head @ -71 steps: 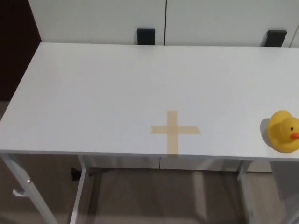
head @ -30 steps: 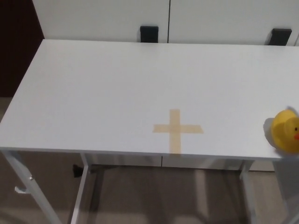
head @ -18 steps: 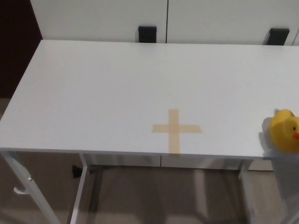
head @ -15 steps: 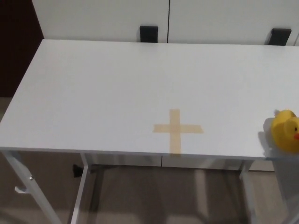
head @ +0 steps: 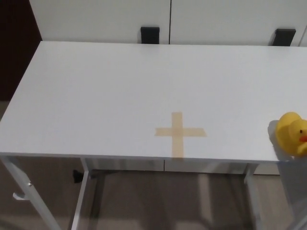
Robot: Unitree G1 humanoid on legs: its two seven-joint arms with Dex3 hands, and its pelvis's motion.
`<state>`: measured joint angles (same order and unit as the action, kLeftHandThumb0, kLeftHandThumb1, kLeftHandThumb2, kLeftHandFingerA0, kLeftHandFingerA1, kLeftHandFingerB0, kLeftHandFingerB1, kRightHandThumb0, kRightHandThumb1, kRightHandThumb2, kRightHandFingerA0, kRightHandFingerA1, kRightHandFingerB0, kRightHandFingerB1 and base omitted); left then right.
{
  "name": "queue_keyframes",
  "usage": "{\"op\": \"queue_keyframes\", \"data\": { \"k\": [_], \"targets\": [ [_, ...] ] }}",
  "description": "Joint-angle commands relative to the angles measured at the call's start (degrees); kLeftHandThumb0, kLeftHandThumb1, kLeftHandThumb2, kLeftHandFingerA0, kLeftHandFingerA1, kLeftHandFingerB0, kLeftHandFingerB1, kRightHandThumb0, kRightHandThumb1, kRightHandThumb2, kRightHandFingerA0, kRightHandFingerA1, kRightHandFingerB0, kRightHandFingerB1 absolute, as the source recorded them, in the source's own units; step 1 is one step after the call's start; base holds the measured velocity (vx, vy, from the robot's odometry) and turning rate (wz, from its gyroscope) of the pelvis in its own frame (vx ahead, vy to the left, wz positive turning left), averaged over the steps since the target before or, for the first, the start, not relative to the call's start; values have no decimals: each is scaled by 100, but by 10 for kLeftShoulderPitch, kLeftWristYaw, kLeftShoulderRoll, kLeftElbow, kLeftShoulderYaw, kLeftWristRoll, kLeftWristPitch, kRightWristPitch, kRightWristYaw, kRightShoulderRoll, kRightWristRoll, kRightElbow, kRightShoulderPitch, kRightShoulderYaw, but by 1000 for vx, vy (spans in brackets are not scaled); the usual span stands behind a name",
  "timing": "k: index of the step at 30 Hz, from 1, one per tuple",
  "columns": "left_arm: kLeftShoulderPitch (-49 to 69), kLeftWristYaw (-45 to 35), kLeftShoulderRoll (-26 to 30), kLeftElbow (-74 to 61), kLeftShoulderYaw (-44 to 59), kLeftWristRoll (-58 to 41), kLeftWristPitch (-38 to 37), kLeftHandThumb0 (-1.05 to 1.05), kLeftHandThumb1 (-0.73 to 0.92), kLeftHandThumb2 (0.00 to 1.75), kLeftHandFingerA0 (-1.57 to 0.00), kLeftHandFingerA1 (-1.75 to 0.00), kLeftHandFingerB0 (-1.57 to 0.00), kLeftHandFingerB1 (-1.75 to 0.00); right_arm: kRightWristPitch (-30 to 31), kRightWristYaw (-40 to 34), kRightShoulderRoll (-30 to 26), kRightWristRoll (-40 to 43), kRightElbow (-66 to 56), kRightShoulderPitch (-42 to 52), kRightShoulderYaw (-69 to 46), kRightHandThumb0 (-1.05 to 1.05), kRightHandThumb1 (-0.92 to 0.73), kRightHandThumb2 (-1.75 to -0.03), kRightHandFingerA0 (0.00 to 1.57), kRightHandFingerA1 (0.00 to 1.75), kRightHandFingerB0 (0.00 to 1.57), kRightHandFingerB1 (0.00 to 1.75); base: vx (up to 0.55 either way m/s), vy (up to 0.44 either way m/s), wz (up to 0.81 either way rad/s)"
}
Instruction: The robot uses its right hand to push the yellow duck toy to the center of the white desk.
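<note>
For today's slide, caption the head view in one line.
Yellow duck toy at white desk's right front edge, tape cross unreached.

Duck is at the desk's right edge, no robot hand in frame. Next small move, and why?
Probably bring the right robot hand in from the right, low on the outer side of the yellow duck toy. The duck sits by the front right edge of the white desk, well right of the tape cross, and neither hand shows. A push from that side would send it left toward the cross.
</note>
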<state>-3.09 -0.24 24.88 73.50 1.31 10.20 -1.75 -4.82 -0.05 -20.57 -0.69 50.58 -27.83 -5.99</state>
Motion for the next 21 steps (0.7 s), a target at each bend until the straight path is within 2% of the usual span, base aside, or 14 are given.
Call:
{"op": "queue_keyframes", "data": {
  "k": [1, 3, 4, 11, 13, 14, 15, 16, 20, 21],
  "targets": [
    [4, 1, 0, -1, -2, -1, -3, -20, 68, 70, -77, -71, -79, -55, -49, -13, 16, 2, 26, 8, -10, -77, -92, -74, 39, 47, 28, 38, 0, 0, 0],
    [4, 0, 0, -2, -2, -2, -2, -20, 68, 70, -77, -71, -79, -55, -51, -13, 17, 2, 28, 7, -11, -77, -92, -74, 39, 47, 28, 38, 0, 0, 0],
    [4, 0, -2, 1, -2, -2, -2, -21, 70, 60, -80, -71, -82, -54, -45, -15, 26, 2, 25, 4, -9, -77, -92, -74, 41, 47, 31, 37, 0, 0, 0],
    [8, 0, -5, 0, -7, 3, -6, -20, 69, 66, -77, -68, -79, -55, -38, -17, 41, -4, 24, -10, -3, -78, -92, -74, 44, 44, 31, 36, 0, 0, 0],
    [7, 1, -5, 2, -16, 10, -8, -23, 69, 60, -77, -69, -81, -53, -36, -23, 54, -7, 22, -19, 3, -78, -92, -74, 47, 48, 32, 38, 0, 0, 0],
    [7, 2, -5, 2, -17, 10, -8, -20, 69, 65, -76, -68, -79, -55, -36, -25, 60, -10, 20, -22, 8, -73, -75, -111, 40, 60, 31, 53, 0, 0, 0],
    [7, 2, -5, 1, -17, 9, -7, -20, 69, 65, -76, -68, -79, -55, -36, -26, 64, -12, 20, -23, 10, -73, -75, -111, 40, 60, 31, 53, 0, 0, 0],
    [7, 2, -5, 1, -17, 8, -8, -23, 67, 60, -75, -65, -81, -55, -36, -28, 69, -13, 19, -24, 12, -76, -92, -72, 45, 52, 37, 42, 0, 0, 0],
    [6, 5, -11, 5, -20, 8, -9, -20, 67, 63, -73, -68, -81, -55, -32, -33, 77, -14, 19, -20, 16, -78, -92, -72, 48, 51, 38, 40, 0, 0, 0],
    [6, 5, -12, 5, -20, 7, -9, -21, 66, 63, -74, -67, -81, -56, -30, -33, 79, -18, 21, -20, 19, -79, -92, -73, 44, 52, 36, 41, 0, 0, 0]
  ]
}}
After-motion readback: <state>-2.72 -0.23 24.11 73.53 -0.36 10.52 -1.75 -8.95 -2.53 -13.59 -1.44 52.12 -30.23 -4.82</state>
